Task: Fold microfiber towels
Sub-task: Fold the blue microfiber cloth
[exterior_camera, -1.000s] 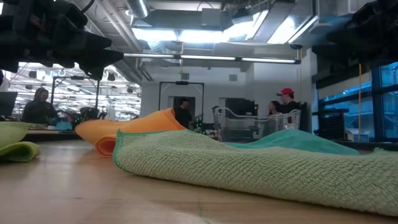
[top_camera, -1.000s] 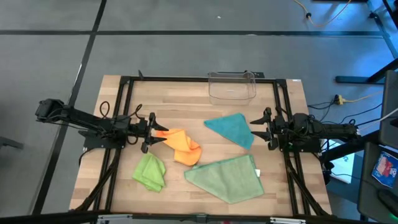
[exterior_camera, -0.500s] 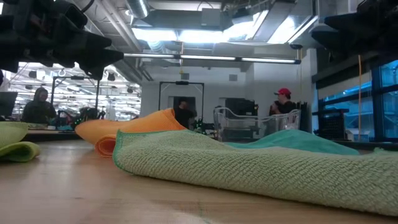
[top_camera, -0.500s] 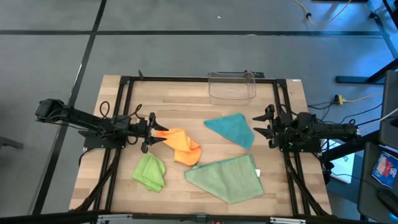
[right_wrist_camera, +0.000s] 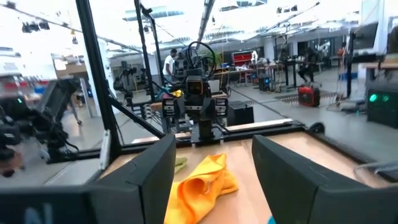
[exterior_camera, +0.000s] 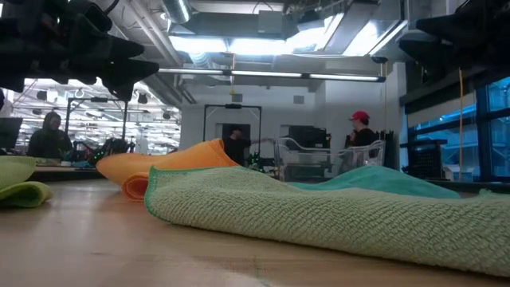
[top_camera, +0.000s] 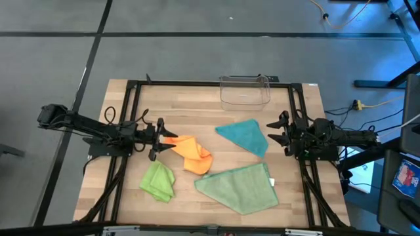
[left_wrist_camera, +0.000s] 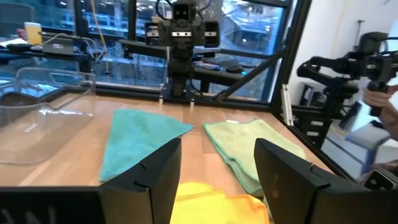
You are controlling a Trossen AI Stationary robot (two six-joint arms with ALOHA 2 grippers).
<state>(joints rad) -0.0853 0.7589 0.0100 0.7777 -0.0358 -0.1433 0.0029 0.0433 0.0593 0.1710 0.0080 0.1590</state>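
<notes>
Four towels lie on the wooden table. The orange towel [top_camera: 190, 152] is crumpled at the middle left and the lime green towel [top_camera: 159, 180] is bunched near the front left. The teal towel [top_camera: 244, 136] lies flat at the middle right, with the larger sage green towel [top_camera: 239, 187] in front of it. My left gripper [top_camera: 161, 139] is open and hovers over the orange towel's left tip; in the low view [exterior_camera: 119, 68] it is well above the table. My right gripper [top_camera: 268, 132] is open and hovers just right of the teal towel.
A clear plastic bin [top_camera: 245, 90] stands at the table's far edge, behind the teal towel. A black frame rail [top_camera: 197, 83] runs around the table top. People stand in the room beyond the table [exterior_camera: 360, 131]. Bare wood shows at the far left [top_camera: 170, 101].
My right gripper has risen a little and shifted slightly toward the table's far edge, staying open. The towels have not moved.
</notes>
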